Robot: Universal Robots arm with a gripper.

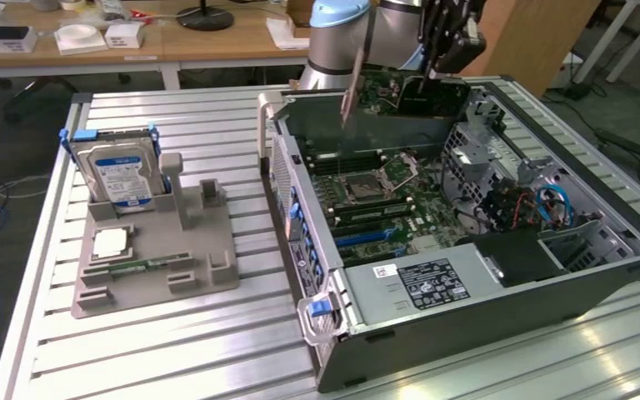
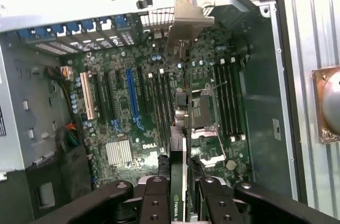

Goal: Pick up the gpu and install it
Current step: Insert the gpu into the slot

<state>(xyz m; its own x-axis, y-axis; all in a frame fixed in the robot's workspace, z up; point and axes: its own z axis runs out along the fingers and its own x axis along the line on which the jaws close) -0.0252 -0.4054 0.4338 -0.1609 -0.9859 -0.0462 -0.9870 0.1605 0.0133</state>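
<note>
The gripper (image 2: 183, 197) is clamped on the gpu (image 2: 184, 128), hanging it edge-down beneath, above the open computer case (image 1: 297, 208), parallel to the slots (image 2: 131, 94), probably for straight seating.

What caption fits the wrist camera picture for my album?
Gripper holding the gpu edge-on above the motherboard.

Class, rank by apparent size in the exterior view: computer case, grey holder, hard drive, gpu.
1. computer case
2. grey holder
3. hard drive
4. gpu
</note>
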